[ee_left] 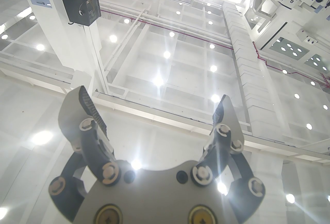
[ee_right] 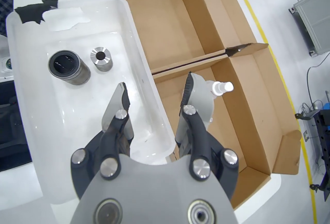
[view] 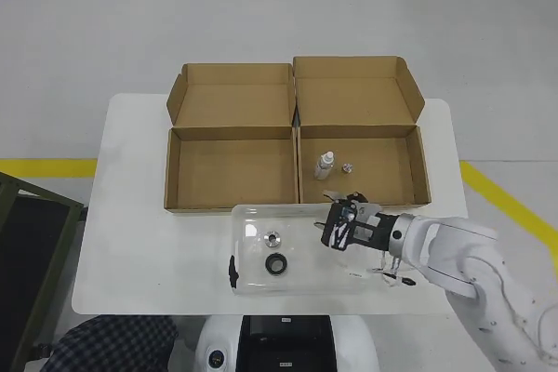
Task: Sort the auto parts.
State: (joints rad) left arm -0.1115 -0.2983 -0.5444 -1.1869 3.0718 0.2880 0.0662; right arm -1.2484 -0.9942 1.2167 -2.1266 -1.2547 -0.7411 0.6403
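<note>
While the right gripper hung open and empty, the steel cylinder ahead appeared heavy, rigid, slippery; best held across its sides.

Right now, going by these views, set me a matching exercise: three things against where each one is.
Things:
1. spray bottle
2. black bearing
3. left gripper

Places:
A. in the clear tray
B. aimed up at the ceiling
C. in a cardboard box

Pairs: 1-C, 2-A, 3-B.
</note>
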